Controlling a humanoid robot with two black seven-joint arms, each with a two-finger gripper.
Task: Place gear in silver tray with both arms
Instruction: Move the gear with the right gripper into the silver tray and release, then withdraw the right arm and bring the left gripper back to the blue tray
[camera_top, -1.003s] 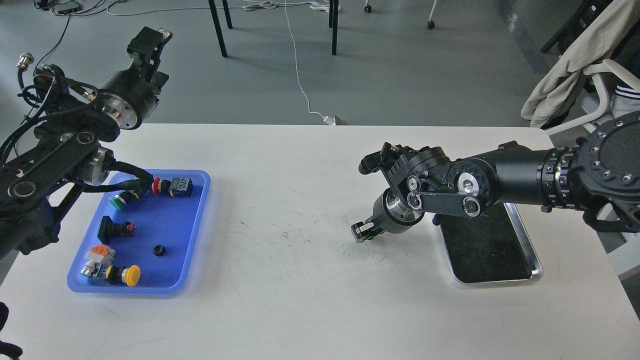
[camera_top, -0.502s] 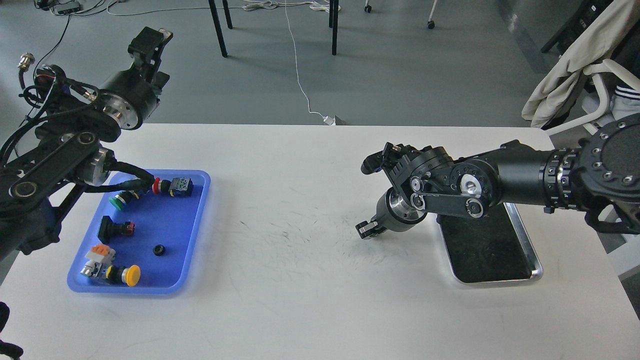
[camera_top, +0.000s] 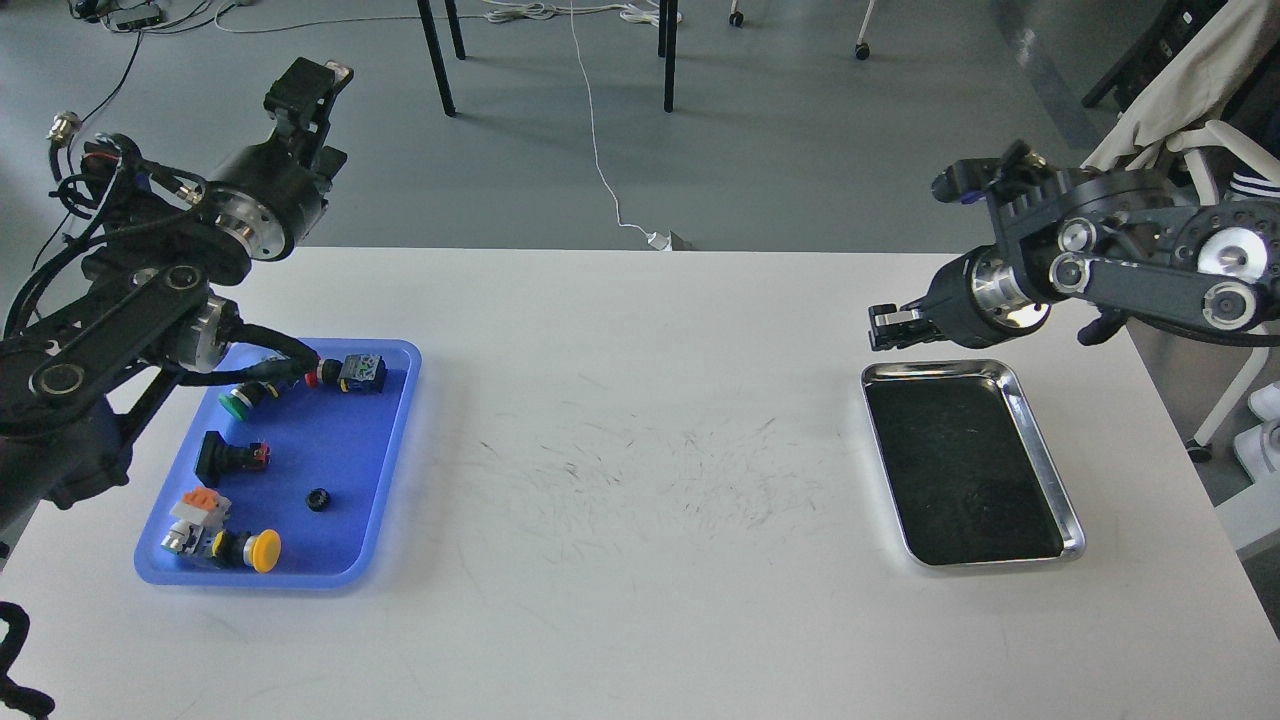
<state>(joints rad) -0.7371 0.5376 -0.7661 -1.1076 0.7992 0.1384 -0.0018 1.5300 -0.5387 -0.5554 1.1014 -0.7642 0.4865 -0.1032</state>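
The gear (camera_top: 318, 499) is in my right gripper, and a small black ring lies in the blue plastic tray (camera_top: 340, 440) at the left. The silver tray (camera_top: 935, 369) sits on the table at the right, and its dark bottom is bare. My left gripper (camera_top: 305, 83) is raised above the table's far left edge, pointing away. It is far from the gear, and its fingers cannot be told apart. My right gripper (camera_top: 884, 327) hovers just beyond the silver tray's far left corner. It is small and dark, with the gear hidden in it.
The blue tray also holds several push-button switches: red (camera_top: 345, 373), green (camera_top: 238, 402), black (camera_top: 228, 456) and yellow (camera_top: 258, 550). A white table (camera_top: 640, 560) bears both trays. Chair legs and cables lie on the floor beyond. A draped chair (camera_top: 1160, 110) stands at the far right.
My right arm has swung from the table's middle to the right and up, uncovering the silver tray. My left arm has shifted only slightly.
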